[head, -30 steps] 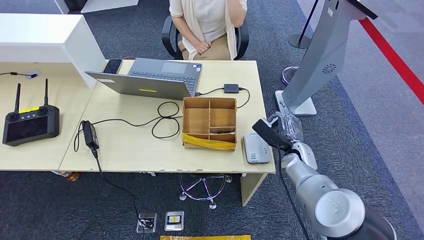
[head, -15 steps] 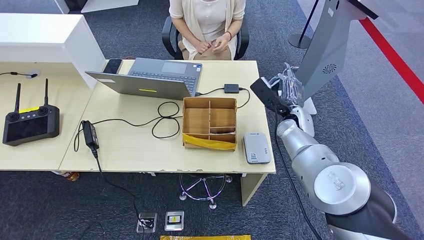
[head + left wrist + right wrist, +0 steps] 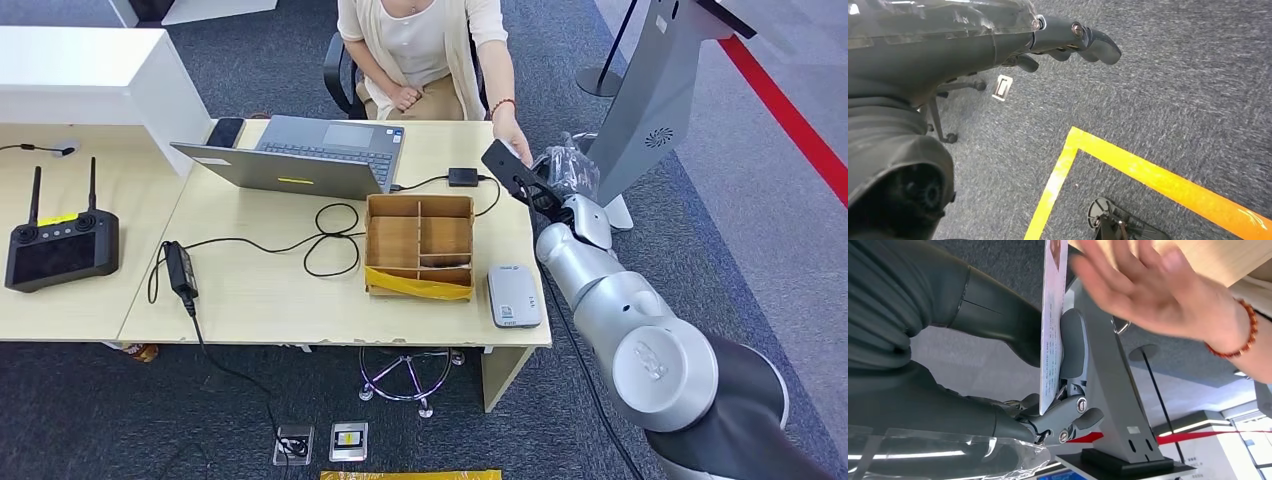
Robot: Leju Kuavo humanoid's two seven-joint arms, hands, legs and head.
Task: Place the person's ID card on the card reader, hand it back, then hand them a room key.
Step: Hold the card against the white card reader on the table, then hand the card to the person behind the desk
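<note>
My right hand (image 3: 566,176) is raised over the desk's far right corner, toward the seated person (image 3: 420,45). In the right wrist view that hand (image 3: 1068,360) pinches the ID card (image 3: 1053,315) edge-on between the thumb and the fingers. The person's open hand (image 3: 1143,295) reaches in close to the card's free end; I cannot tell whether it touches the card. The grey card reader (image 3: 514,296) lies at the desk's near right corner with nothing on it. My left hand (image 3: 1068,37) hangs over the carpet, fingers loosely bent, holding nothing.
A cardboard divider box (image 3: 418,245) stands left of the reader. A laptop (image 3: 300,155), a cable loop (image 3: 330,240) and a power brick (image 3: 180,268) lie on the desk (image 3: 260,300). A grey kiosk stand (image 3: 640,110) rises right of my hand.
My right arm has swung up from beside the reader to the desk's far right corner with the card. The person has stretched a hand out to it.
</note>
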